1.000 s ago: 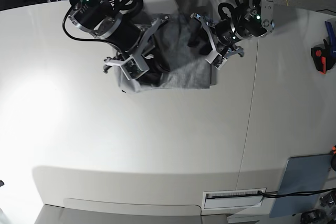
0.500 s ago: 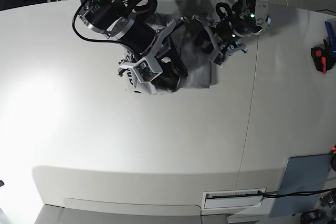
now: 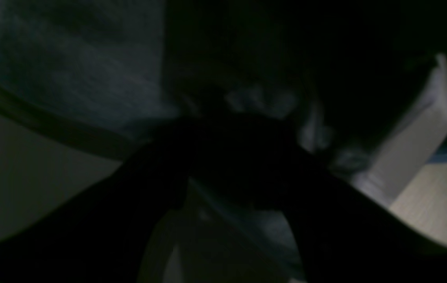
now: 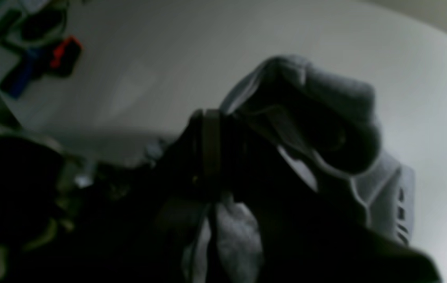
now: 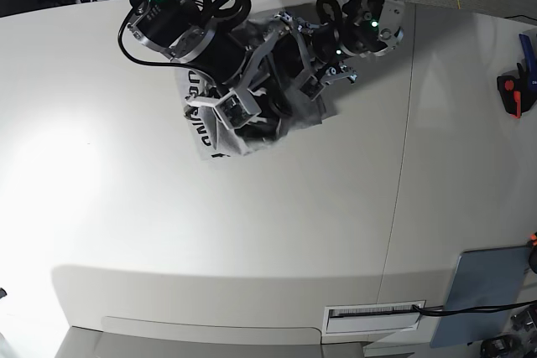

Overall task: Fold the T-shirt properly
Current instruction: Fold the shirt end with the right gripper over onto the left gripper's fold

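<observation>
The heather-grey T-shirt (image 5: 312, 111) lies bunched at the back of the white table (image 5: 252, 232), under both arms. Black letters show on its left flap (image 5: 205, 127). My right gripper (image 5: 264, 115), on the left of the base view, is shut on a fold of the T-shirt (image 4: 326, 118), and grey cloth wraps over its dark fingers (image 4: 207, 149). My left gripper (image 5: 304, 60) presses into the cloth's right part. The left wrist view is dark and blurred: grey T-shirt fabric (image 3: 70, 70) and some of the table show, and how the jaws stand is hidden.
Red and blue hand tools (image 5: 513, 90) lie at the table's right edge, also seen as tools (image 4: 62, 51) in the right wrist view. A blue-grey panel (image 5: 487, 291) and a white label slot (image 5: 373, 316) sit at the front right. Cables hang behind the arms.
Both arms have swung toward each other, and the left gripper has moved leftward. The T-shirt has been dragged left and bunched up, and its black lettering has come into view.
</observation>
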Controlling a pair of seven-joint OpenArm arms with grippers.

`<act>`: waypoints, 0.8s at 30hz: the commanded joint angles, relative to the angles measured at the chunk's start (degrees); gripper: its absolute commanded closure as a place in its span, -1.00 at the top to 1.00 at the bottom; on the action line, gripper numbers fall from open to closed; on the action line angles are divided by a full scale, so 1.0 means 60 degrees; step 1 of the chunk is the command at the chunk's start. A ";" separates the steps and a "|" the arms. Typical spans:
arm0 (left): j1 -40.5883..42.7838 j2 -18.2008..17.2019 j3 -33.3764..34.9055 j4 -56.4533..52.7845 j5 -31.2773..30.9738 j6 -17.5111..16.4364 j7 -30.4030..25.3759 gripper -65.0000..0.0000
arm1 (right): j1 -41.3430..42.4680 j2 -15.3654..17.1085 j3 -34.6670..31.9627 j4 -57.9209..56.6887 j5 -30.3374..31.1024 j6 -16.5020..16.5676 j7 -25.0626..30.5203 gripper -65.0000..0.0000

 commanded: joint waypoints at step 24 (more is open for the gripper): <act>-0.0073 0.0004 -0.3005 0.0809 -0.1752 -0.0627 0.0408 -0.21 | -0.0080 0.0601 -0.1982 0.0168 -0.0557 0.0033 0.0018 -0.55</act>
